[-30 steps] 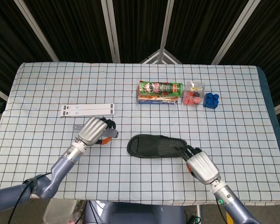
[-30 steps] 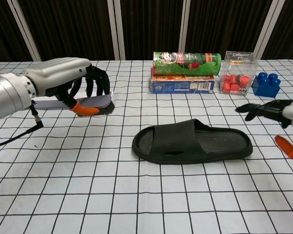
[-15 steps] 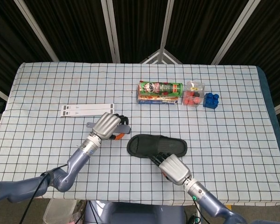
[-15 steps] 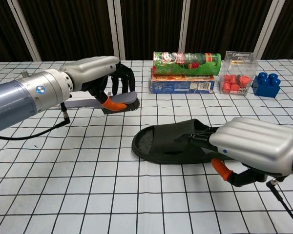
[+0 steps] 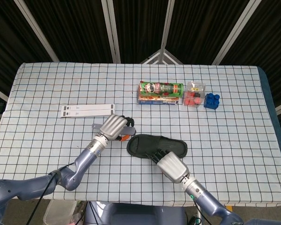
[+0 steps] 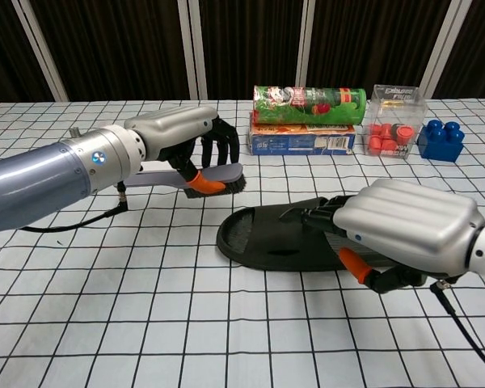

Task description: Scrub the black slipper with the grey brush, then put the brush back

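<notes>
Left hand grips brush just off slipper toe, mid-table toward near edge; right hand rests on its strap, looks light, floppy rubber, likely to skid unless pinned

Not much I can read tbh. The green can lying on its side at the back has a Pringles-style mascot face, but I can't make out the lettering. Blue box under it has print, too small. Clear tub w/ red caps has a label on top, blurred. White strip has marks, unreadable.
</notes>
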Robot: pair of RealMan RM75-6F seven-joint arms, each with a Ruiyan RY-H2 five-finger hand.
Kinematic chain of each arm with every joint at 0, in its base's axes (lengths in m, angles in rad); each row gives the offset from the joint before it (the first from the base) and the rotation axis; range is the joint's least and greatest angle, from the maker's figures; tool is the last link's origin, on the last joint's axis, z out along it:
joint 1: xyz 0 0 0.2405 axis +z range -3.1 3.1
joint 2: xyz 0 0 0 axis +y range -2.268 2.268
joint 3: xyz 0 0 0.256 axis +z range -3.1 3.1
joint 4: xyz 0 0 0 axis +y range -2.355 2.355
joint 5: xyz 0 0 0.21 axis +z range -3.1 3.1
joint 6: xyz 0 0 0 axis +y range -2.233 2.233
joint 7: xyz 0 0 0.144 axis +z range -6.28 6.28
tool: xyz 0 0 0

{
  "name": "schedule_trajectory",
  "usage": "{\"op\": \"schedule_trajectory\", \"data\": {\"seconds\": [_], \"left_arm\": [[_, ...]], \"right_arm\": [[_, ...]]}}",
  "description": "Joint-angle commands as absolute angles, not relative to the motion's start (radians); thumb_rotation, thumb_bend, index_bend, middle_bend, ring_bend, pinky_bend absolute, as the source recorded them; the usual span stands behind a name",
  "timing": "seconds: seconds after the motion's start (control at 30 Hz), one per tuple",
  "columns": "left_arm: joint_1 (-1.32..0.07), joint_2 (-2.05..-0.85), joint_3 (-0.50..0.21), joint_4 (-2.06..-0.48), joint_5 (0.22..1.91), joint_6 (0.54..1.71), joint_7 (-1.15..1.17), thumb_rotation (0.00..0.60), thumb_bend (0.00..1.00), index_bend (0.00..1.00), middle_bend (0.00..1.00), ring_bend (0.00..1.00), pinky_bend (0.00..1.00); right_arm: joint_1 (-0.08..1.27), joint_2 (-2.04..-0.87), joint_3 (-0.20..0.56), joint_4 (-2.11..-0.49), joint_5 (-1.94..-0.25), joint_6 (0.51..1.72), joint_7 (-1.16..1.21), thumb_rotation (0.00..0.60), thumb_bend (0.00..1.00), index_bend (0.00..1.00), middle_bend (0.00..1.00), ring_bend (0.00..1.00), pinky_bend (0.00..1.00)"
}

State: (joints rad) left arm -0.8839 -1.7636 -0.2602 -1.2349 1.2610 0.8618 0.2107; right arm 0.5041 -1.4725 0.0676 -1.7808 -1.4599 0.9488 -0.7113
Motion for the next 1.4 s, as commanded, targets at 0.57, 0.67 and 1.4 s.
{"op": "schedule_trajectory", "data": {"seconds": [0.57, 0.67, 1.4], "left_arm": [[-0.937, -1.82, -0.266, -1.208, 1.239, 0.854, 0.233, 0.6, 0.64, 0.55, 0.73, 0.6, 0.64], [-0.945, -1.833, -0.265, -1.201, 1.239, 0.854, 0.232, 0.6, 0.64, 0.55, 0.73, 0.6, 0.64], [-1.044, -1.986, -0.33, -1.093, 1.239, 0.848, 0.13, 0.6, 0.64, 0.55, 0.73, 0.6, 0.64]], "right_arm": [[0.543, -1.484, 0.054, -1.751, -1.386, 0.932, -0.706, 0.6, 0.8, 0.0, 0.23, 0.23, 0.42], [0.548, -1.487, 0.049, -1.735, -1.384, 0.928, -0.686, 0.6, 0.8, 0.0, 0.23, 0.23, 0.42], [0.559, -1.504, -0.005, -1.716, -1.428, 0.948, -0.65, 0.6, 0.8, 0.0, 0.23, 0.23, 0.42]]}}
